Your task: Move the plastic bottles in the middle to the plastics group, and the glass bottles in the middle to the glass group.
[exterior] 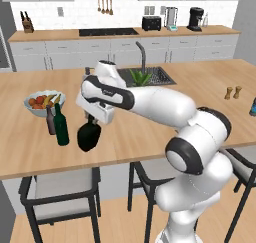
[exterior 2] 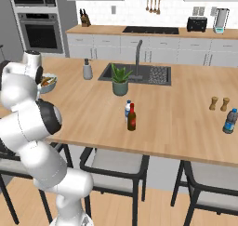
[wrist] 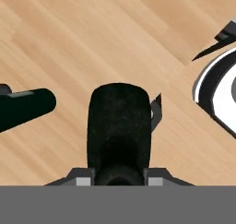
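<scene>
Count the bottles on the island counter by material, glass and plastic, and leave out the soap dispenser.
Glass: 4 (green wine bottle, grey-brown bottle, black squat bottle, brown red-capped bottle)
Plastic: 2 (small blue-and-white bottle, blue bottle at the far right)
Total: 6
</scene>
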You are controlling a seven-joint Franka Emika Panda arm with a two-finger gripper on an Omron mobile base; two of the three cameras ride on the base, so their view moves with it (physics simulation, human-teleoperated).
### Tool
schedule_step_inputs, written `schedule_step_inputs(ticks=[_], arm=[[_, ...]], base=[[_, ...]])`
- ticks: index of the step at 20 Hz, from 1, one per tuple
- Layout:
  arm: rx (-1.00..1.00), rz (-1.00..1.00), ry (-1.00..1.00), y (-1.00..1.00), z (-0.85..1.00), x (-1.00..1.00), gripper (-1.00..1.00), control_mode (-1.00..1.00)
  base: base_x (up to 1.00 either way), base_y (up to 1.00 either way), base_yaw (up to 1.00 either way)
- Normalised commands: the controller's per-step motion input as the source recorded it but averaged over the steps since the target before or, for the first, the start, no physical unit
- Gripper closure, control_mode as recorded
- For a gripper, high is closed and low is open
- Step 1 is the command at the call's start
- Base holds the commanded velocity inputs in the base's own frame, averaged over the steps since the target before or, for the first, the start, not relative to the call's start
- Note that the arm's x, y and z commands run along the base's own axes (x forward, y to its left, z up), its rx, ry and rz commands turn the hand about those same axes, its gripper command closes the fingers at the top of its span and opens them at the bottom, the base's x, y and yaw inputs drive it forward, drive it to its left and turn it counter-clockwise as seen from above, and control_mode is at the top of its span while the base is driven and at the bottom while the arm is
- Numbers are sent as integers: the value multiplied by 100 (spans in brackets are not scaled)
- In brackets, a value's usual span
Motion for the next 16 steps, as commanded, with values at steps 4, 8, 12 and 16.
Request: schedule_step_inputs(ticks=[4, 8, 12, 16], arm=[[4, 0, -1, 23, -16, 6, 100, -100], [0, 0, -1, 24, -17, 11, 100, -100], [0, 0, 0, 22, -16, 16, 100, -100], [0, 0, 0, 11, -19, 9, 100, -100]], base=[[0, 0, 0], [0, 0, 0], [0, 0, 0], [0, 0, 0]])
